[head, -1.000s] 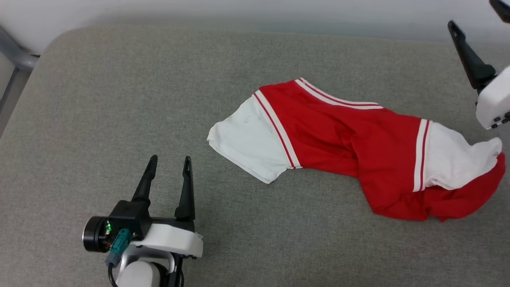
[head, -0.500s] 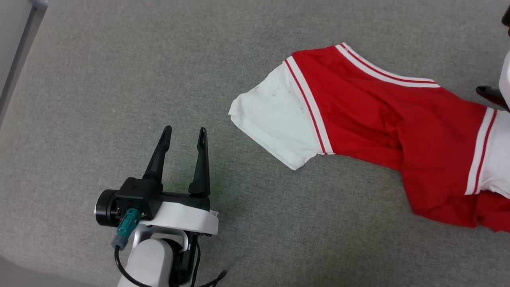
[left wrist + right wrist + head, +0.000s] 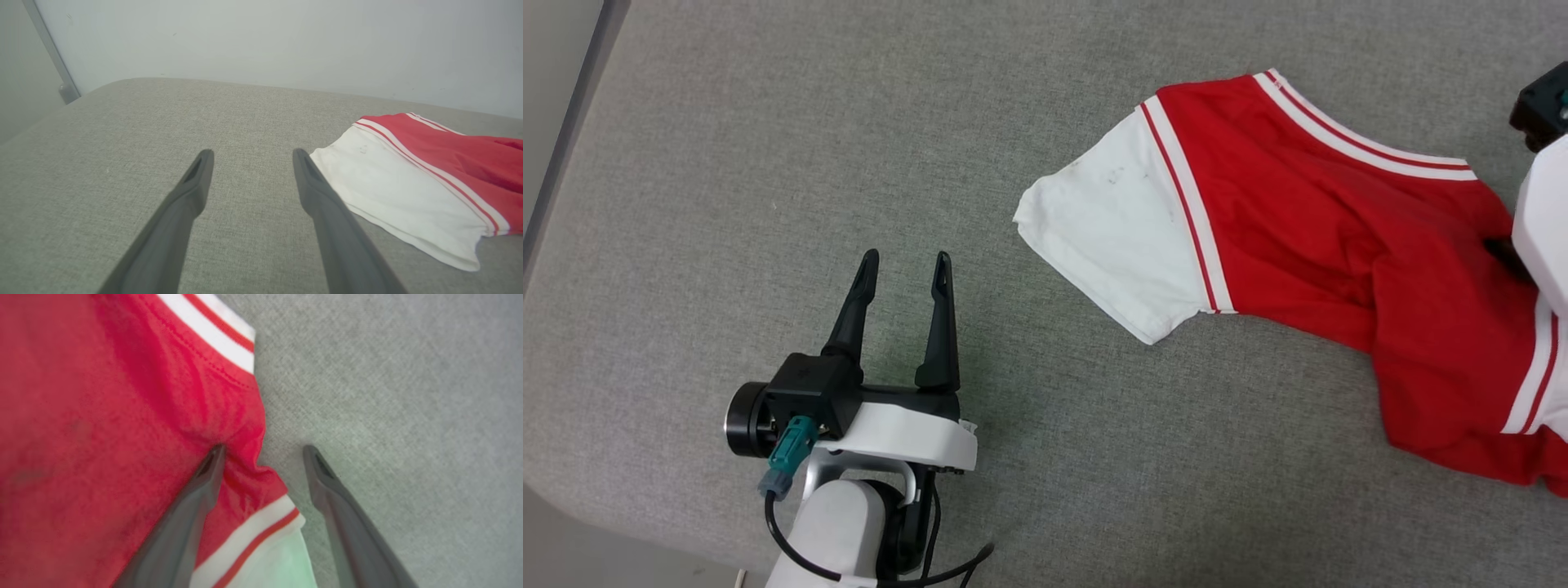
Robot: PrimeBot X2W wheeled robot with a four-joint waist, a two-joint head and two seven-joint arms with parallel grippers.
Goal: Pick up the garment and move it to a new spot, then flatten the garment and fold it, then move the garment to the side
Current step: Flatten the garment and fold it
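The garment (image 3: pixel 1307 229) lies crumpled on the grey padded surface (image 3: pixel 768 163), red body with white sleeves and striped trim, running off the right edge of the head view. One white sleeve (image 3: pixel 400 196) points toward my left gripper (image 3: pixel 907 260), which hovers open and empty above the surface, a short way left of that sleeve. In its own wrist view my right gripper (image 3: pixel 263 449) is open and straddles the garment's (image 3: pixel 102 416) edge near the other sleeve's trim: one finger presses on red cloth, the other stands on bare surface. A dark fingertip (image 3: pixel 1501 247) of it shows below the pale forearm.
The grey surface (image 3: pixel 122 143) ends at a rounded edge on the left, beside a metal rail (image 3: pixel 572 122) and a pale wall (image 3: pixel 286 41). Its front edge cuts the lower left corner of the head view. Bare grey surface stretches left of and in front of the garment.
The head camera has tilted down and shifted. My right gripper has come down from above the far right onto the garment's edge. The left gripper stays open in place.
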